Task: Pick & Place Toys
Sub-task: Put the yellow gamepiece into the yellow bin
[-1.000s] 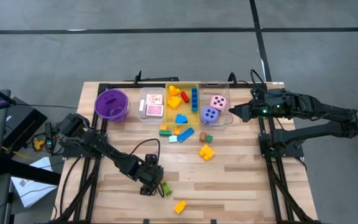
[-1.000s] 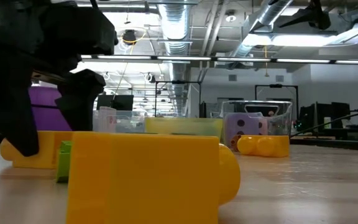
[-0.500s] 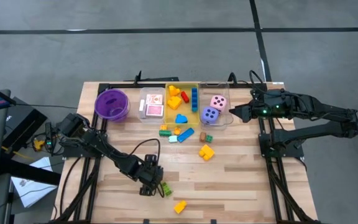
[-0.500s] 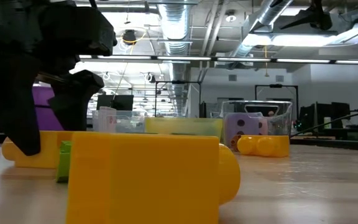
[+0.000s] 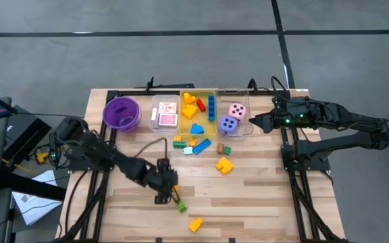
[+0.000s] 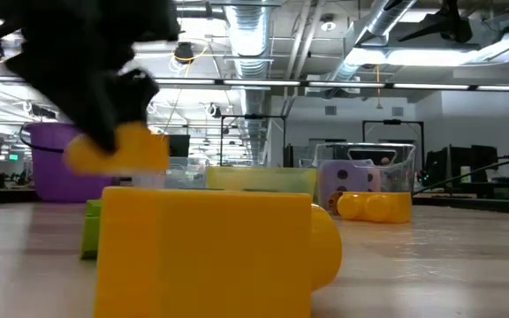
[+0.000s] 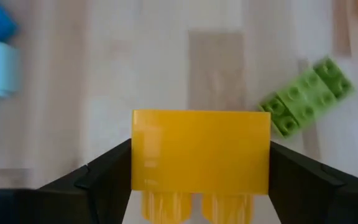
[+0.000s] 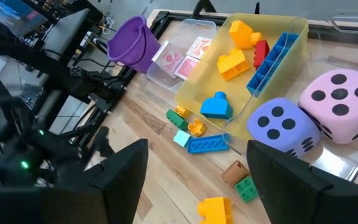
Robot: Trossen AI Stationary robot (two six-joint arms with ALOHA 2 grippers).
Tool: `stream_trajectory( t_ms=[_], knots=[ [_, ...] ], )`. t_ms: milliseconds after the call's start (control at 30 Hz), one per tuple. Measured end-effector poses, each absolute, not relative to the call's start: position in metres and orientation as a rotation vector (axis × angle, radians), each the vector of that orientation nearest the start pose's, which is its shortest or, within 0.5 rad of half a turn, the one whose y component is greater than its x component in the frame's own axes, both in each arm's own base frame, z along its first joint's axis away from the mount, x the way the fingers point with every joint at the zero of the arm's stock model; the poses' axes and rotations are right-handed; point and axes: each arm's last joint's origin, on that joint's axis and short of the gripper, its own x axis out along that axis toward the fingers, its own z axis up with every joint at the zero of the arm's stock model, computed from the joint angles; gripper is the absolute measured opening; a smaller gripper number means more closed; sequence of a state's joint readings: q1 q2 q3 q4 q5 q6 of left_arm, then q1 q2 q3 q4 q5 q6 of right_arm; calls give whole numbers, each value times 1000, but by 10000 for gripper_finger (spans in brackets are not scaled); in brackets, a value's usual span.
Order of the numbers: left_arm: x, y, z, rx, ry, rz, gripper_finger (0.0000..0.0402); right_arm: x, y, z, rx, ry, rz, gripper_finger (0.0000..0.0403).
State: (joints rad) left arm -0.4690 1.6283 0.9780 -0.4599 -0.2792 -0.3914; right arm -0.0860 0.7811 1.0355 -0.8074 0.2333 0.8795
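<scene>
My left gripper (image 5: 165,191) is shut on a yellow block (image 7: 201,149) and holds it above the table's near middle; the low view shows the block (image 6: 117,150) in the air. A green block (image 5: 179,206) lies on the wood just beside and below it, and another yellow block (image 5: 195,223) lies nearer the front edge. More loose blocks (image 5: 194,143) lie in front of the bins. My right gripper (image 5: 252,122) hangs open, with nothing between its fingers, high at the right of the clear bin that holds the pink die (image 8: 340,102) and the purple die (image 8: 283,127). My left gripper pinches the yellow block by its two opposite short sides (image 7: 137,155) between its two fingers. The fingers slant steeply down from the table's left. The block is level and lifted clear of the table, its studs turned back toward the wrist.
Along the far edge stand a purple bowl (image 5: 121,113), a clear bin with playing cards (image 5: 165,113), a yellow bin (image 5: 208,128) with several blocks, and the clear bin with the dice (image 5: 246,129). A yellow block (image 5: 223,164) lies mid-table. Bare wood lies at the near left and right.
My left gripper, which stood low around the yellow block on the table, has taken hold of it and risen, drifting a little toward the far edge. The yellow block is now lifted clear of the wood; the green block stays where it lay.
</scene>
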Motion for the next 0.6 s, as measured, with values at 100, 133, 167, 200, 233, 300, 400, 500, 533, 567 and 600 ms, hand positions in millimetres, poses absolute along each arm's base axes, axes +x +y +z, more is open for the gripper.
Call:
stream_trajectory(
  t_ms=[100, 133, 167, 200, 233, 300, 400, 500, 533, 567, 600],
  knots=[
    [280, -117, 202, 57, 964, 55, 299, 135, -18, 359, 806, 380, -532, 266],
    [279, -112, 208, 66, 943, 67, 299, 135, -18, 359, 804, 380, -531, 266],
    [280, -106, 214, 69, 921, 81, 300, 135, -18, 359, 803, 381, -531, 266],
    [280, -100, 220, 75, 900, 95, 300, 135, -18, 359, 803, 381, -531, 266],
    [280, -93, 227, 83, 879, 109, 300, 135, -18, 359, 801, 381, -531, 266],
    [283, -80, 239, 101, 838, 144, 300, 135, -18, 359, 796, 382, -529, 266],
    [290, -60, 255, 129, 800, 191, 300, 135, -18, 359, 793, 382, -528, 266],
    [299, -40, 269, 157, 764, 229, 300, 135, -18, 359, 793, 383, -528, 266],
    [301, -33, 272, 162, 751, 244, 301, 135, -18, 359, 793, 382, -528, 266],
    [303, -26, 275, 166, 743, 262, 301, 135, -18, 359, 793, 383, -528, 266],
    [304, -18, 277, 168, 737, 281, 301, 135, -18, 359, 793, 383, -528, 266]
  ],
)
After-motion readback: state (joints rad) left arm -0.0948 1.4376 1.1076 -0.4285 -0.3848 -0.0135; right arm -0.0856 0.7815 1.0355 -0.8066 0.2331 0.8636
